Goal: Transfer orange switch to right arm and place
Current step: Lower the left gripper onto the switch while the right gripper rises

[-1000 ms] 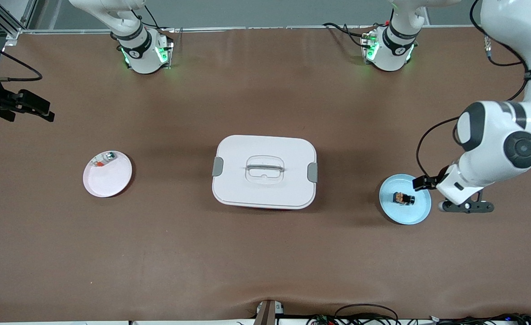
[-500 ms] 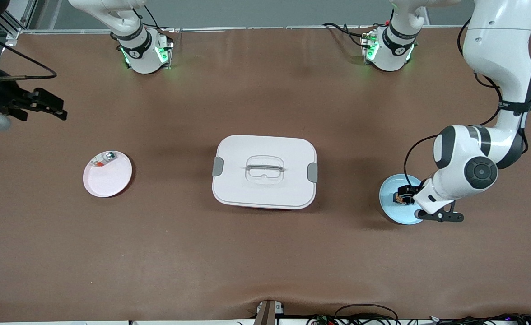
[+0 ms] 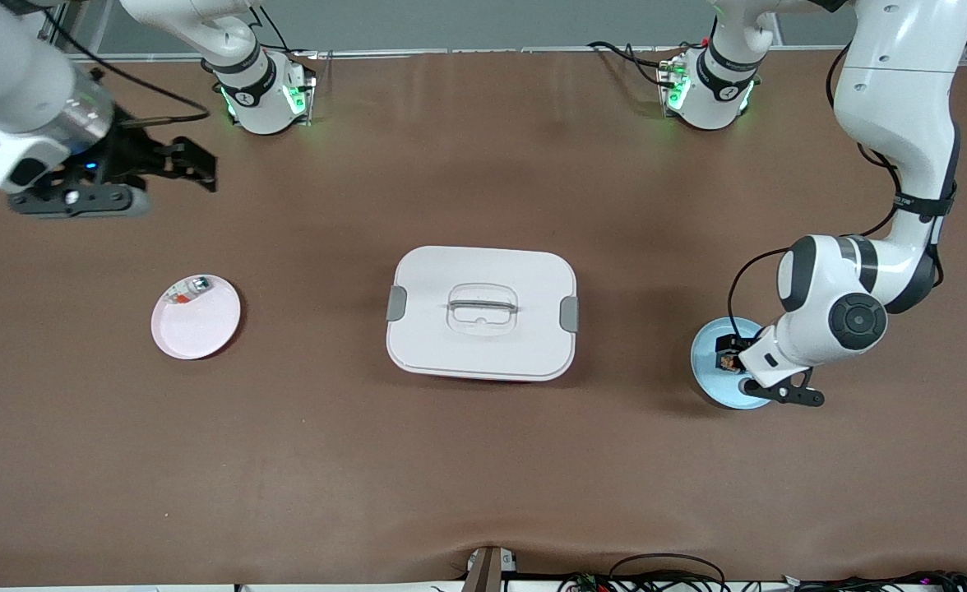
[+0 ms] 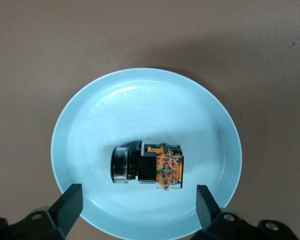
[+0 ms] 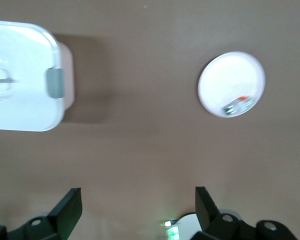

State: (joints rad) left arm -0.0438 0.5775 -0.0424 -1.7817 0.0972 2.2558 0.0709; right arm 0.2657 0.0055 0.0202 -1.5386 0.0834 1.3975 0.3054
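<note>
The orange switch, a tiny black part with an orange section, lies on its side in the light-blue plate near the left arm's end of the table. My left gripper hangs open just above the plate. In the left wrist view the switch lies on the plate, and the left gripper is open, its fingers apart from the switch. My right gripper is open and empty, over bare table near the right arm's base; it also shows in the right wrist view.
A white lidded box with a handle stands mid-table. A pale pink plate with a small silver-white-and-red piece lies toward the right arm's end. The right wrist view shows the plate and the box.
My left gripper has moved down over the blue plate until it stands above the switch. My right arm has swung in from the table's edge toward the middle.
</note>
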